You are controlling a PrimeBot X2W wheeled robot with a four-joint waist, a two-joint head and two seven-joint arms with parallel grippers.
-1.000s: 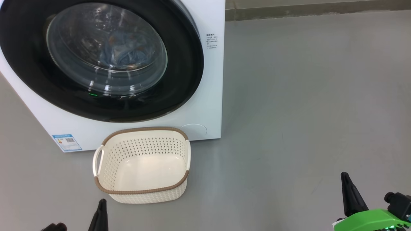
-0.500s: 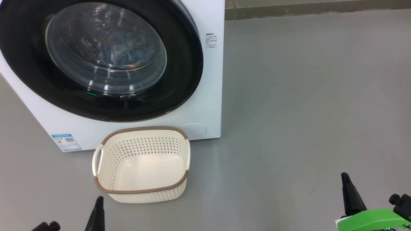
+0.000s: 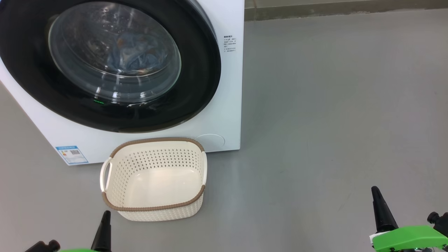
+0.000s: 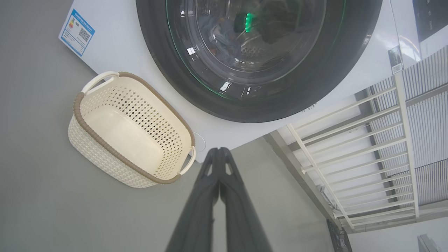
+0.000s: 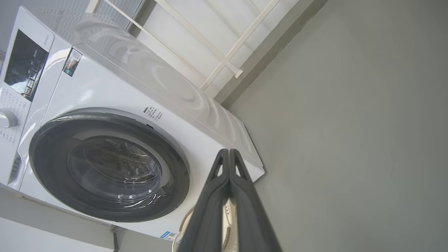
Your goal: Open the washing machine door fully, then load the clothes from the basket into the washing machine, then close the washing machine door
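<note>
Bearing blue sticker, print illegible: washing machine; left fingers, right fingers closed.

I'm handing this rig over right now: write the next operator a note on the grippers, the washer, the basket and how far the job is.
Left gripper: shut, empty, held up well back from the basket, touching nothing.
Right gripper: shut, empty, over bare floor.
Washing machine door: closed on the washing machine; blue clothes visible inside.
Basket: empty, on the floor in front of the machine.
Done, by the look of it: clothes loaded, door closed.
Left: likely nothing; whether the door has latched cannot be told from here.
</note>
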